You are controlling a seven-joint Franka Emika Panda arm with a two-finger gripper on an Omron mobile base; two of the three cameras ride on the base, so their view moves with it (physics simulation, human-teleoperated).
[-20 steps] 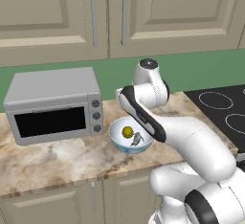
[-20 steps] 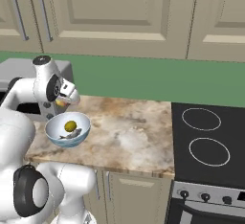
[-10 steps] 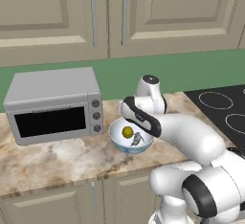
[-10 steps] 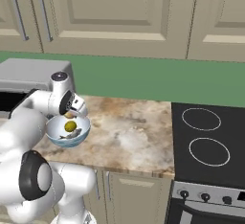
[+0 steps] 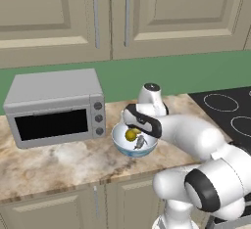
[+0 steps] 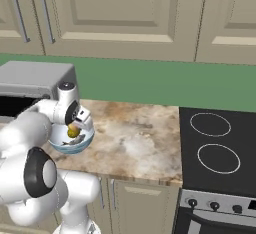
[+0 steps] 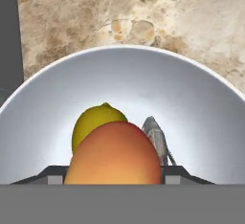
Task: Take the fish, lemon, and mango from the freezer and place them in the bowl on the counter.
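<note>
Inside the bowl (image 7: pixel 201 103) lie lemon (image 7: pixel 93 120) and fish (image 7: pixel 156 138).

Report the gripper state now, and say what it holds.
Gripper: shut on the mango, held over the bowl, where the lemon and fish already lie.

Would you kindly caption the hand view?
Mango between the gripper tips over the bowl holding lemon and fish.
</note>
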